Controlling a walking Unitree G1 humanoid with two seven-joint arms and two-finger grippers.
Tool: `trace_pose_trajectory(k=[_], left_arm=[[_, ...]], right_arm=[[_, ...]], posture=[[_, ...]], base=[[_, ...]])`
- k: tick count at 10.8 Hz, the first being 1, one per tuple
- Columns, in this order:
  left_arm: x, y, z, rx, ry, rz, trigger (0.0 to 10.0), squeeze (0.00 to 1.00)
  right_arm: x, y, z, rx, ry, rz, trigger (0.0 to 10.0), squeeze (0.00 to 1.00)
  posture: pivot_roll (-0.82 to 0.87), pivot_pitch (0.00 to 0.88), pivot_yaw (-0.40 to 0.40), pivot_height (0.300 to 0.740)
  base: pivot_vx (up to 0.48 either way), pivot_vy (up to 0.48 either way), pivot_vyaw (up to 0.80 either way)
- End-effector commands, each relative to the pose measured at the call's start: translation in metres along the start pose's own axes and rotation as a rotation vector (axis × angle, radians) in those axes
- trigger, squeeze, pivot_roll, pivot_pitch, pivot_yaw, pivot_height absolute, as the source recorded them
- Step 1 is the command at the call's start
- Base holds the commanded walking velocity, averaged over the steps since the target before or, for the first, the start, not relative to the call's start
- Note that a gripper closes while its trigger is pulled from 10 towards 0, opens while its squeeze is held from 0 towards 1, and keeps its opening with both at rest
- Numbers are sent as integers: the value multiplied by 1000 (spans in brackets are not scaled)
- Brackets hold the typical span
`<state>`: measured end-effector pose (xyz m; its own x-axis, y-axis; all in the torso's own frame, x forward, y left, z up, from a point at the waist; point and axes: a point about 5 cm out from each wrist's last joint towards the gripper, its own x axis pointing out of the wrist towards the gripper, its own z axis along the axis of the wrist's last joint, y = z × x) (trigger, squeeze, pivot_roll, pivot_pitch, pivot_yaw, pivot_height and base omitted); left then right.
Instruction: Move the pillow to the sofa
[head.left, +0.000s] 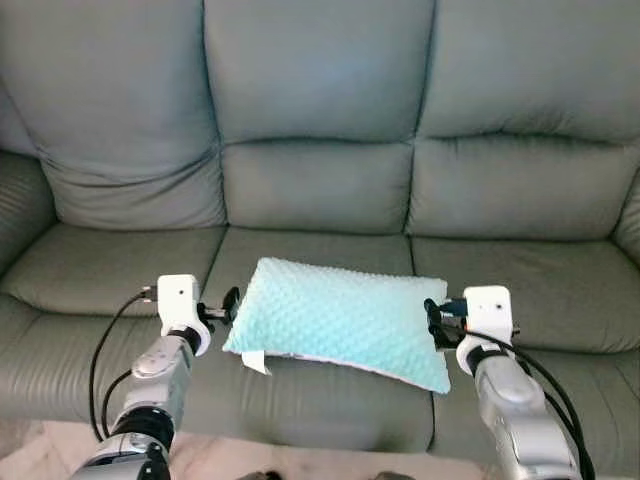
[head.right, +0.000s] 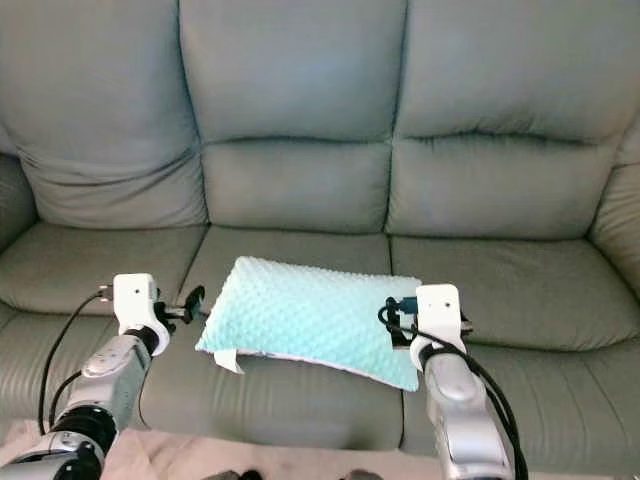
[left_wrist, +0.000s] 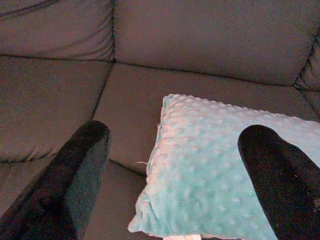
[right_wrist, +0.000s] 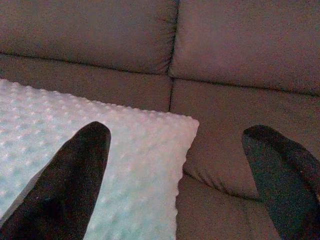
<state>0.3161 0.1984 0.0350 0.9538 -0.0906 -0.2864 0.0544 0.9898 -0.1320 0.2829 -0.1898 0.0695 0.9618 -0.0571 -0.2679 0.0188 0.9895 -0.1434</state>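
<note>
Left eye view: pillow (head.left: 343, 322) lying flat on the middle seat cushion of the grey sofa (head.left: 320, 150), white tag hanging at its near left corner, near edge close to the seat front. Left tool (head.left: 228, 305) just beside the pillow's left end, right tool (head.left: 436, 318) at its right end, one on each side. Task apparently near done, with the pillow already on the sofa. Likely risk: a finger catching the bumpy cover or the tag on withdrawal and dragging the pillow toward the seat edge, possibly off the front.

Right eye view: same layout, with the pillow across the middle seat and slightly angled, right end nearer. No containers anywhere; nothing held inside anything.

Left wrist view: two black fingers (left_wrist: 70, 185) spread wide, gripping nothing. Pillow corner between them, one finger in front of the pillow's surface, the other beside bare seat. Cannot tell whether the fingers touch the pillow. Risk here: closing by mistake and pinching the fabric, lifting the corner again.

Right wrist view: fingers (right_wrist: 65, 190) likewise wide apart, nothing clamped. One finger in front of the pillow's far right corner, the other over grey seat near the cushion seam. Same snag hazard if pulled back low across the cover instead of lifting clear first.
</note>
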Motion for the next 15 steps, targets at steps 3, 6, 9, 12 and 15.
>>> trace_pose_trajectory(k=[3,6,9,12,15], left_arm=[[1,0,-1,26,32,8,10000,0],[-1,-2,-8,61,73,-19,10000,0],[-21,7,-18,109,82,-65,10000,0],[-58,12,-19,106,98,-108,10000,0],[-82,-12,-18,115,130,-246,10000,0]], right_arm=[[6,-14,-4,12,45,-71,10000,0],[15,-25,-11,57,85,-145,10000,0],[27,-47,-28,122,202,-237,10000,0],[34,-65,-36,207,262,-264,10000,0],[35,-55,-45,169,307,-223,10000,0]], posture=[[-232,46,75,740],[-206,69,83,740],[-129,155,125,740],[-59,269,153,740],[-24,329,151,740]], base=[[0,0,0],[0,0,0],[0,0,0],[0,0,0],[0,0,0]])
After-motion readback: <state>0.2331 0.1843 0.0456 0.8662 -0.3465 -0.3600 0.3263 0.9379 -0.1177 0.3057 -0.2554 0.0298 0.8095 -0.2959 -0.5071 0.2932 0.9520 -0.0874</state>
